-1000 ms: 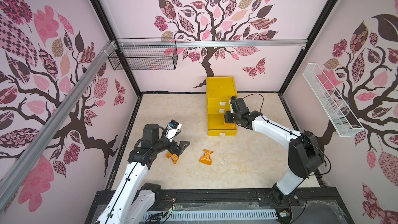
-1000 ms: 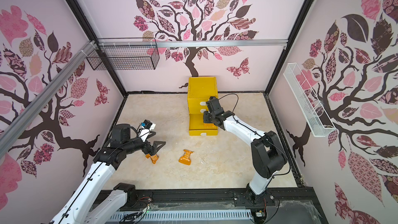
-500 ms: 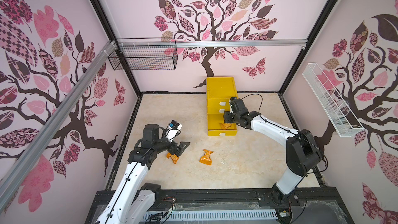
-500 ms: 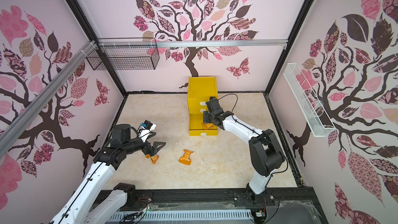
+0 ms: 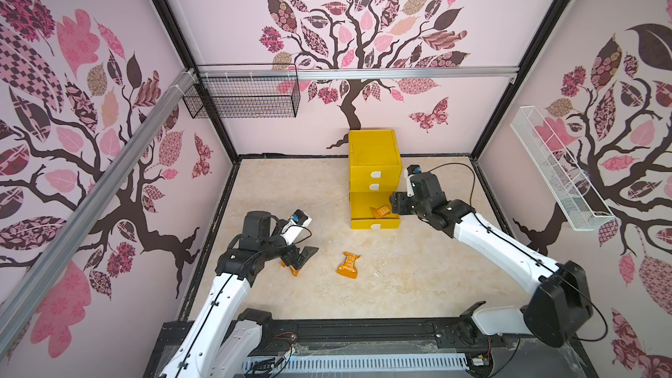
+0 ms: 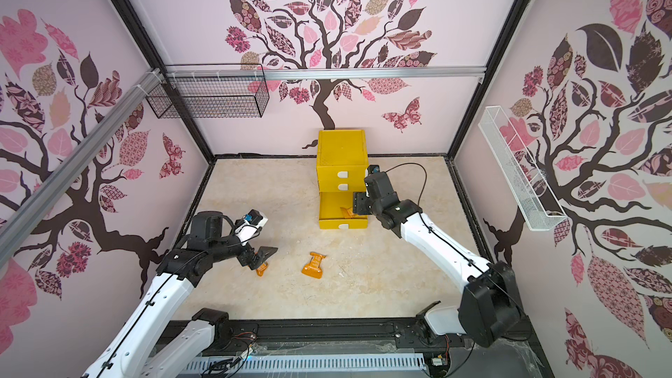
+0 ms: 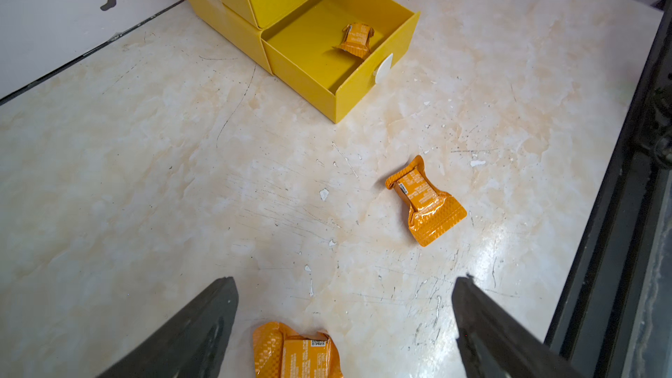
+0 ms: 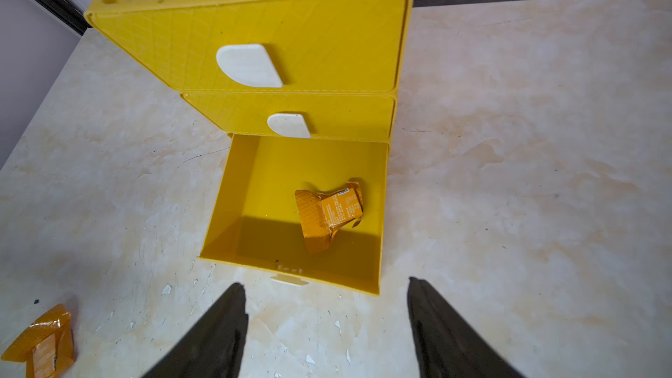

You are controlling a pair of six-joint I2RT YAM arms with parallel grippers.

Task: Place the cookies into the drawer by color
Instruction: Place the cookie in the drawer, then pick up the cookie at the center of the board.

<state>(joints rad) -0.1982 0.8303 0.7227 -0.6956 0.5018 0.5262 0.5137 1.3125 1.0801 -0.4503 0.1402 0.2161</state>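
One orange packet [image 7: 296,350] is found on the bench [image 7: 145,194] directly under the left claw [image 7: 345,281] — held wide apart, empty — its long axis half hidden. A second packet [image 5: 348,265] is seen at 3 o'clock; a third packet [image 8: 329,212] is lodged in the bottom drawer [image 8: 225,190], near the right claw [image 8: 325,282], parted and empty.

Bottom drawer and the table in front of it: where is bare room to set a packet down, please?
Inside the bottom drawer, the floor is bare between the orange packet and the wall on the left arm's side. On the table, the stretch from its front to the middle loose packet is bare. Crowded: between the left fingers, where another packet lies.
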